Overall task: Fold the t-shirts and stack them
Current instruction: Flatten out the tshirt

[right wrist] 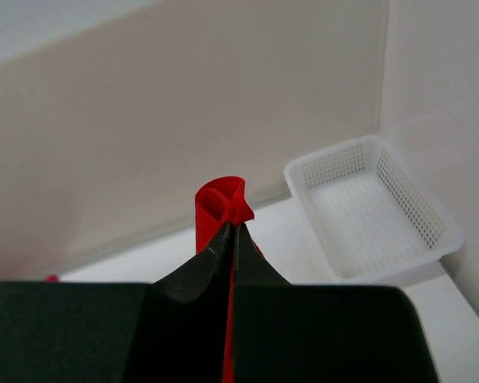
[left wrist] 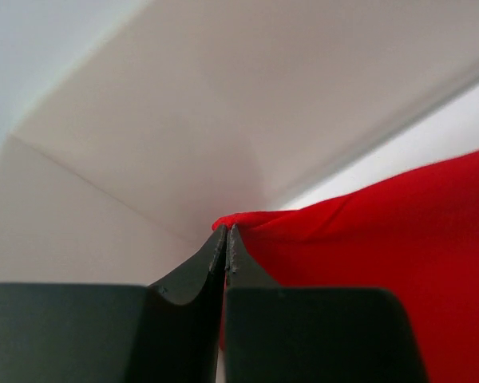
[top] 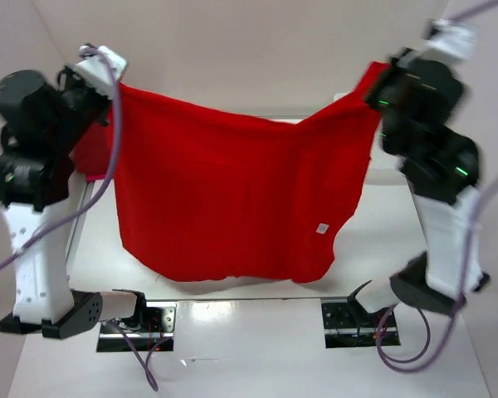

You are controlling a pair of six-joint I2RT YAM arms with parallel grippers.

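The bright red t-shirt [top: 232, 199] hangs in the air, spread wide between the two arms above the white worktop [top: 257, 348]. The left gripper [top: 108, 79] pinches one upper corner: in its wrist view the dark fingers [left wrist: 211, 259] are pressed together on a fold of red fabric, and the cloth runs off to the right. The right gripper [top: 373, 89] pinches the opposite upper corner, its tips closed on a small bunched curl of the same cloth in its own wrist view. The top edge sags between the two holds, and the lower hem hangs just in front of the arm bases. A small white tag [top: 322, 228] shows on the shirt's lower right part. Behind the left arm a patch of red cloth [top: 90, 153] lies on the worktop, mostly hidden by the raised shirt. A white mesh basket [right wrist: 333, 163] sits in the far right corner.
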